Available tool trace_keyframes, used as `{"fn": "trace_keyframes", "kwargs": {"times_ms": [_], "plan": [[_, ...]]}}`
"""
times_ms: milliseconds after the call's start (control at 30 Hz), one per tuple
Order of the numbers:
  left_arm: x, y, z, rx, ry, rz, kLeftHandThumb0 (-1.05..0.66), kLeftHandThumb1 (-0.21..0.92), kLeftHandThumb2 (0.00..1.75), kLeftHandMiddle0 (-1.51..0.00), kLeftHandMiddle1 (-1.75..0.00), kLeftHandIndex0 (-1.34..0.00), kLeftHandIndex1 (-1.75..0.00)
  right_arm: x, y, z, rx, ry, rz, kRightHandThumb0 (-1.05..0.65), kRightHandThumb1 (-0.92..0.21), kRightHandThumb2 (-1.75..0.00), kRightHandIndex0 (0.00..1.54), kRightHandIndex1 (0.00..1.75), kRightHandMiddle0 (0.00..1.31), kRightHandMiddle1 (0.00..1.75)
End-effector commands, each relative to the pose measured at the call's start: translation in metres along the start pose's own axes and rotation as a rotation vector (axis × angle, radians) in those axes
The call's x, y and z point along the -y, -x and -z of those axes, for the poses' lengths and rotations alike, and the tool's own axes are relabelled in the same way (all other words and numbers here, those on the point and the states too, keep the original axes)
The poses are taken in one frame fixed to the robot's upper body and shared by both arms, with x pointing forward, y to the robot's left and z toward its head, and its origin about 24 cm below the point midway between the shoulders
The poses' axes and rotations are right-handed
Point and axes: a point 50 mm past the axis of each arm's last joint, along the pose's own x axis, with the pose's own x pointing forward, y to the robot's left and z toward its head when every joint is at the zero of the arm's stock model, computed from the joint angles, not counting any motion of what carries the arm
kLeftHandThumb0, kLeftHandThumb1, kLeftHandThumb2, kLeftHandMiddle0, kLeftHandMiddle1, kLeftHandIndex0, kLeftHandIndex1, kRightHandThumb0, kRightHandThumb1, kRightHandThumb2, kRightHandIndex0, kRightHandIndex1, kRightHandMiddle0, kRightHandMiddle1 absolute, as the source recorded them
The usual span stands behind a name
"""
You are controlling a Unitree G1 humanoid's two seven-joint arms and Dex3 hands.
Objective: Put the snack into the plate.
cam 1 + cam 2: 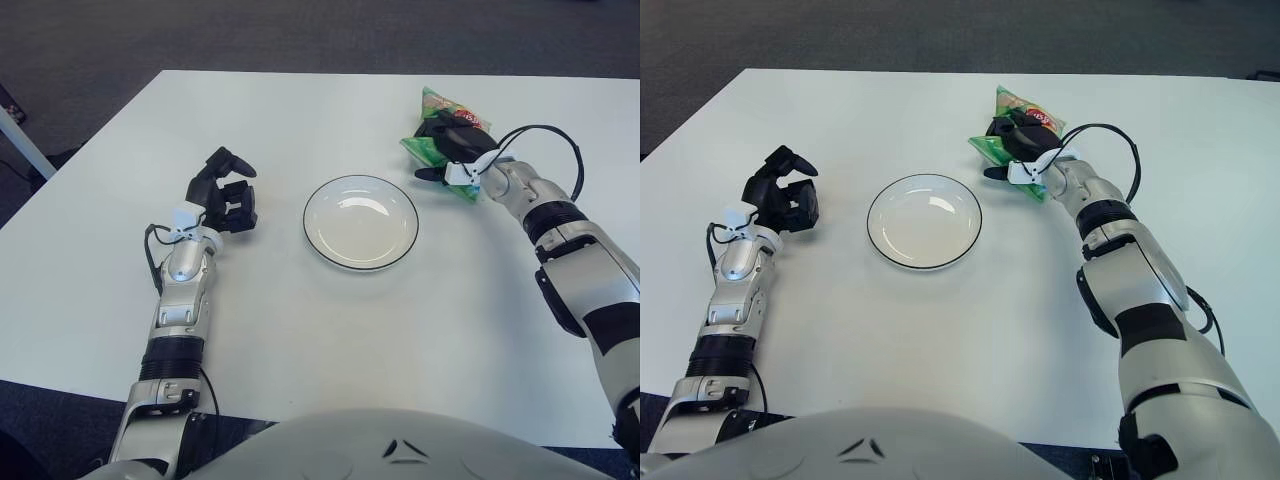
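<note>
A green snack bag (437, 105) lies on the white table (300, 340), to the right of and behind the plate. My right hand (452, 145) is on top of the bag with its black fingers still open over it; the bag also shows in the right eye view (1012, 101). A white plate (361, 221) with a dark rim sits empty in the middle of the table. My left hand (226, 195) shows to the left of the plate, fingers nearly closed and holding nothing.
The table's far edge (400, 74) runs behind the bag, with dark carpet (250, 35) beyond. A white table leg or frame (22, 140) stands at the far left.
</note>
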Motion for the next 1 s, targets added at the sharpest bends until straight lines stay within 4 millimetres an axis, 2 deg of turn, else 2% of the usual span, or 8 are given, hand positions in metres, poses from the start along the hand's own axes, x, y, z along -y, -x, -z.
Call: {"fn": "trace_keyframes", "kwargs": {"times_ms": [0, 100, 133, 200, 233, 333, 533, 967], "plan": [[0.005, 0.046, 0.046, -0.213, 0.045, -0.039, -0.45, 0.43, 1.18, -1.23, -1.75, -0.53, -1.75, -0.013, 0.006, 0.007, -0.033, -0.009, -0.063, -0.91, -0.92, -0.58, 0.05, 0.22, 0.0, 1.14], [0.005, 0.045, 0.046, -0.21, 0.046, -0.036, -0.45, 0.42, 1.18, -1.23, -1.75, -0.53, -1.75, -0.014, 0.006, 0.006, -0.033, -0.003, -0.026, -0.84, -0.87, -0.55, 0.02, 0.73, 0.05, 1.28], [0.005, 0.045, 0.046, -0.208, 0.047, -0.035, -0.45, 0.42, 1.18, -1.23, -1.75, -0.53, -1.75, -0.012, 0.006, 0.006, -0.028, 0.0, -0.005, -0.68, -0.81, -0.62, 0.01, 1.05, 0.18, 1.41], [0.005, 0.045, 0.046, -0.204, 0.047, -0.033, -0.45, 0.42, 1.18, -1.23, -1.75, -0.53, -1.75, -0.01, 0.007, 0.006, -0.027, 0.005, 0.034, -0.54, -0.69, -0.8, 0.0, 1.39, 0.3, 1.56], [0.005, 0.045, 0.046, -0.203, 0.047, -0.032, -0.45, 0.42, 1.19, -1.23, -1.75, -0.53, -1.75, -0.01, 0.007, 0.006, -0.03, 0.008, 0.05, -0.35, -0.58, -0.94, 0.15, 1.48, 0.39, 1.63], [0.005, 0.045, 0.046, -0.2, 0.046, -0.03, -0.45, 0.42, 1.19, -1.23, -1.75, -0.53, -1.75, -0.01, 0.008, 0.006, -0.044, -0.001, 0.133, -0.11, -0.36, -1.21, 0.44, 1.51, 0.55, 1.71], [0.005, 0.044, 0.047, -0.196, 0.048, -0.028, -0.45, 0.42, 1.19, -1.23, -1.75, -0.54, -1.75, -0.008, 0.012, 0.007, -0.064, -0.061, 0.289, -0.01, -0.09, -1.47, 0.81, 1.41, 0.68, 1.74], [0.007, 0.042, 0.049, -0.193, 0.05, -0.027, -0.45, 0.41, 1.2, -1.23, -1.75, -0.54, -1.75, -0.002, 0.014, 0.01, -0.103, -0.17, 0.403, 0.0, -0.13, -1.51, 0.76, 1.66, 0.54, 1.75]]}}
